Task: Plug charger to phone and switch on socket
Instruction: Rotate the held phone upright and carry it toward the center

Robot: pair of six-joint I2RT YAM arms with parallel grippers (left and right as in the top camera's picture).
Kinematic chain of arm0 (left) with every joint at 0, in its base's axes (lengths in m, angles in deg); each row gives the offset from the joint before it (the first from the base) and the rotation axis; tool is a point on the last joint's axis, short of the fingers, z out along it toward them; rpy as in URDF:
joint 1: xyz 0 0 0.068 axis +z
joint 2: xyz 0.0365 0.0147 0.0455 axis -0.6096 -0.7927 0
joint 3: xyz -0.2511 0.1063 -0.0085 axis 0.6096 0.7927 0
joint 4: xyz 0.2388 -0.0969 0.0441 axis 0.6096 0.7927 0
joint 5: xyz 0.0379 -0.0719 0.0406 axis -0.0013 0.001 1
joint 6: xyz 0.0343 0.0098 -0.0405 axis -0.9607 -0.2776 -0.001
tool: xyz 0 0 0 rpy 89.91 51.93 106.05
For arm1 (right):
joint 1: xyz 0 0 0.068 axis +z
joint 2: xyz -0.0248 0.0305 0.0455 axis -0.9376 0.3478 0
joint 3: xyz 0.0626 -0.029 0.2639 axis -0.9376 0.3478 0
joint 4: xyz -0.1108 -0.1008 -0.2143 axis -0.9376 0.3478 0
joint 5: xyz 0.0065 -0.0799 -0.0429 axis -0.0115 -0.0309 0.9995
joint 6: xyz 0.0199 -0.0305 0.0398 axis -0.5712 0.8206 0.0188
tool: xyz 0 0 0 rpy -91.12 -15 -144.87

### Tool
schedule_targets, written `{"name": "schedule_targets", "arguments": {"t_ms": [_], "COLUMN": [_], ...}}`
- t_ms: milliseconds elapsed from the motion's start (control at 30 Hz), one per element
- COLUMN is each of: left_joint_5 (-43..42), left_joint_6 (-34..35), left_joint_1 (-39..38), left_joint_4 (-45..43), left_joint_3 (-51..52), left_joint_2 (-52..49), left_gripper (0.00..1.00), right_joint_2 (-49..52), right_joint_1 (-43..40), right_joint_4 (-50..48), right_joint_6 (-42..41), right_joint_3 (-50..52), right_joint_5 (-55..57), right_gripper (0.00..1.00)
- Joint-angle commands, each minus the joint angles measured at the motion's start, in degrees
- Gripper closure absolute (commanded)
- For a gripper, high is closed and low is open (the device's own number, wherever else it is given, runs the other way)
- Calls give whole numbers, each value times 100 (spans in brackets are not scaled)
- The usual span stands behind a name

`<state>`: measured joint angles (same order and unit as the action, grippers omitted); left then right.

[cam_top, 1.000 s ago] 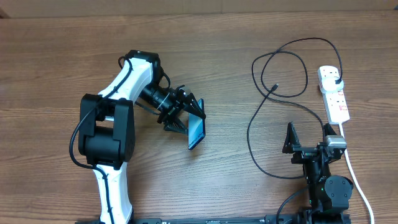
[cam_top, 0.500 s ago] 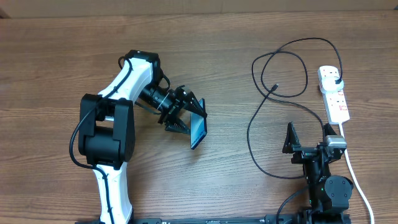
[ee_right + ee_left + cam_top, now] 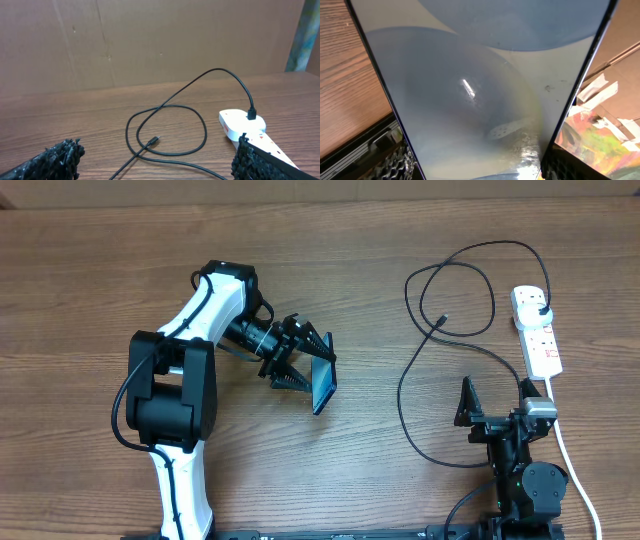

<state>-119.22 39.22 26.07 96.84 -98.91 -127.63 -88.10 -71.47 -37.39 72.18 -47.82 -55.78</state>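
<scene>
The left claw (image 3: 312,368) gripped the phone (image 3: 323,385) across its width, holding it tilted on edge, well left of the socket (image 3: 538,335). The right claw (image 3: 497,398) stood wide open and empty, just before the socket. The charger (image 3: 403,385) lay looped on the tabletop (image 3: 100,270) left of the socket, plug seated in it, tip loose

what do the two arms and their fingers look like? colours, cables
Left arm: white shells, black joint housings, a black cable looping alongside. Right arm: all black, small grey block at the wrist. Left fingers and right fingers: black, ridged, bumpy surfaces.
</scene>
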Motion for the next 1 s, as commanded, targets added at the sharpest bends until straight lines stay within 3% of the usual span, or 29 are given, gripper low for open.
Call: {"name": "schedule_targets", "arguments": {"t_ms": [0, 967], "left_joint_5": [-343, -546], "left_joint_6": [-111, -122], "left_joint_1": [33, 31], "left_joint_4": [33, -343], "left_joint_3": [-140, -140], "left_joint_2": [-42, -42], "left_gripper": [39, 39], "right_joint_2": [-39, -39], "right_joint_1": [22, 22], "right_joint_4": [-35, -33], "right_joint_6": [26, 24], "right_joint_3": [61, 61], "right_joint_5": [55, 55], "right_gripper": [0, 0]}}
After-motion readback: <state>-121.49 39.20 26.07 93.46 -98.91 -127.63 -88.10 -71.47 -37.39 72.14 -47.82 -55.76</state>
